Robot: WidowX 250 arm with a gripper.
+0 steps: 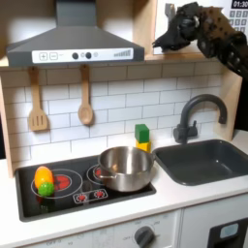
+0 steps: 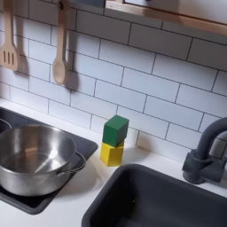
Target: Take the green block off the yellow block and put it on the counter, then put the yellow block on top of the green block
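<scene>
Toy kitchen, stack intact, arm raised. Nearest the camera in the first exterior view lies the black stovetop (image 1: pixel 58 189), carrying a rounded yellow-green-orange toy food (image 1: pixel 44 180) at about 9 o'clock of the steel pot (image 1: pixel 126 167). Beyond the pot, at roughly its 1 o'clock, the green block (image 2: pixel 115 130) sits slightly askew on the yellow block (image 2: pixel 112 152); the yellow block rests on the off-white desk (image 2: pixel 84 199) just before the tiled wall, between the stovetop and the dark sink (image 2: pixel 168 199). A bare strip of desk shows in front of the stack in the second exterior view. Farther back hang a wooden spatula (image 1: pixel 38 102) and a wooden spoon (image 1: pixel 85 99). Highest, at the frame's 1 o'clock, the gripper (image 1: pixel 172 37) hangs well apart from the blocks; its dark shape does not reveal whether the jaws are spread or pressed together.

The step in hand appears to be the approach to the green block. It is probably done best by descending vertically over the stack, spreading the jaws wider than the cube, closing on the green block alone above its seam with the yellow block, and lifting straight up so the lower cube stays put.
</scene>
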